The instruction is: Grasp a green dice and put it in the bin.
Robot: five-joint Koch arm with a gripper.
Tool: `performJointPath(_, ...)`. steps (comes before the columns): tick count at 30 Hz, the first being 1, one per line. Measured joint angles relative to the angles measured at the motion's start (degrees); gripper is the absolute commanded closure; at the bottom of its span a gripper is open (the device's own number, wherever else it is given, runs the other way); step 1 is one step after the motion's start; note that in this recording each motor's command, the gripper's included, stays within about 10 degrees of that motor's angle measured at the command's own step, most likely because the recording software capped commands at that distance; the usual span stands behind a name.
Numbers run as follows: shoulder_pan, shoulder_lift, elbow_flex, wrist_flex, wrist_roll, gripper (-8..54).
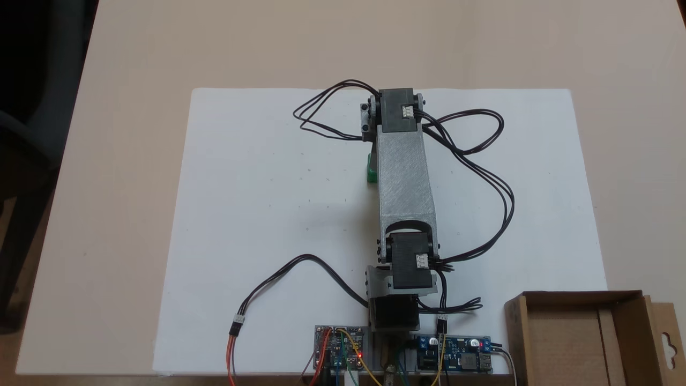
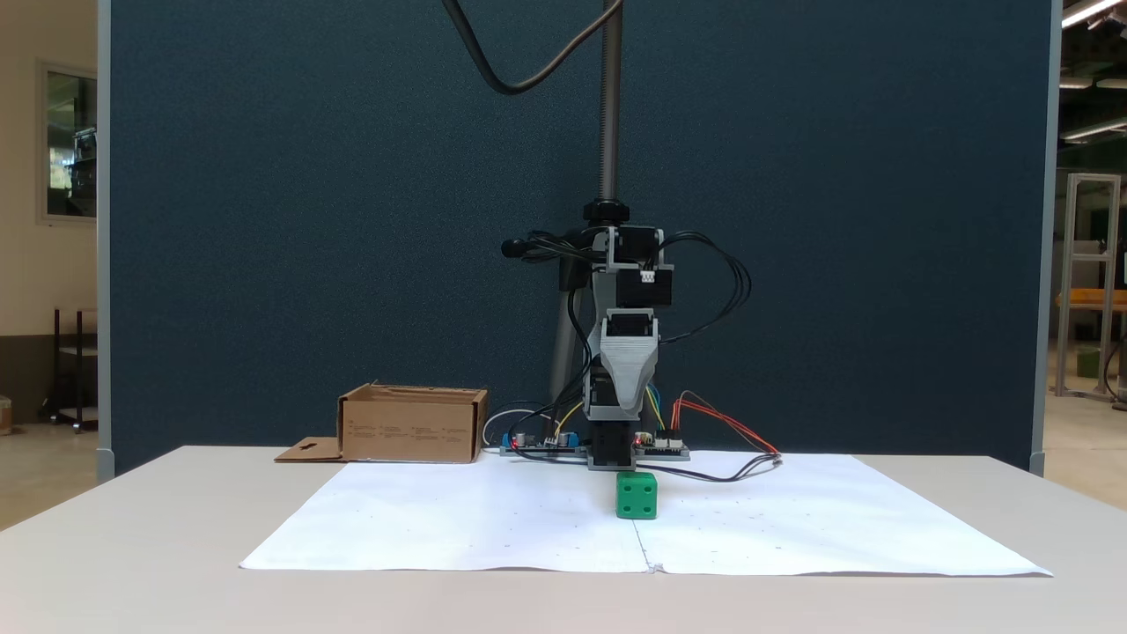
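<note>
The green dice (image 2: 637, 494) rests on the white paper sheet (image 2: 493, 519) in the middle of the table. Seen from above, only a sliver of the dice (image 1: 371, 169) peeks out at the left side of the grey arm link (image 1: 404, 177). My gripper (image 2: 627, 410) points down at a slight tilt, hanging well above the dice and slightly behind it. One grey tapered jaw faces the camera and covers the other. The bin (image 1: 581, 296) is a brown cardboard box at the lower right corner, beside the arm's base; from the front the bin (image 2: 412, 427) stands at the left, far from the dice.
Two circuit boards (image 1: 337, 351) (image 1: 455, 358) with coloured wires sit beside the arm's base. Black cable loops (image 1: 482, 155) hang off the arm to both sides. A metal pole (image 2: 609, 106) and a dark blue partition stand behind the table.
</note>
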Motion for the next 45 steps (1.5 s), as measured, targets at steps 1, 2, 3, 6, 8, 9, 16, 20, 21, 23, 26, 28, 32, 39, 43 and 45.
performJointPath(1, 0.09, -0.44, -0.09, -0.35, 0.00, 2.3)
performJointPath(2, 0.09, -0.70, 0.00, -0.53, 0.00, 2.4)
performJointPath(3, 0.09, -0.70, 0.00, -0.79, 0.00, 2.4)
performJointPath(6, 0.09, -0.62, 0.00, -2.02, 0.09, 2.4)
performJointPath(8, 0.09, -0.62, 0.44, -3.69, 0.26, 2.5)
performJointPath(9, 0.09, -0.62, 1.49, -4.57, 0.26, 2.5)
performJointPath(16, 0.09, -0.70, 10.28, -10.20, 0.35, 2.5)
performJointPath(20, 0.09, -0.70, 14.94, -13.97, 0.35, 2.5)
performJointPath(21, 0.09, -0.70, 16.08, -14.85, 0.35, 2.5)
performJointPath(23, 0.09, -0.70, 16.70, -16.26, 0.35, 2.5)
performJointPath(26, 0.09, -0.70, 17.14, -18.28, 0.35, 2.5)
performJointPath(28, 0.09, -0.62, 17.23, -19.25, 0.35, 2.9)
performJointPath(32, 0.09, -2.02, 17.31, -21.09, 0.35, 3.9)
performJointPath(39, 0.09, -4.75, 17.31, -22.15, 0.35, 3.9)
performJointPath(43, 0.09, -6.15, 17.31, -22.24, 0.35, 3.9)
performJointPath(45, 0.09, -6.68, 17.31, -22.50, 0.35, 3.9)
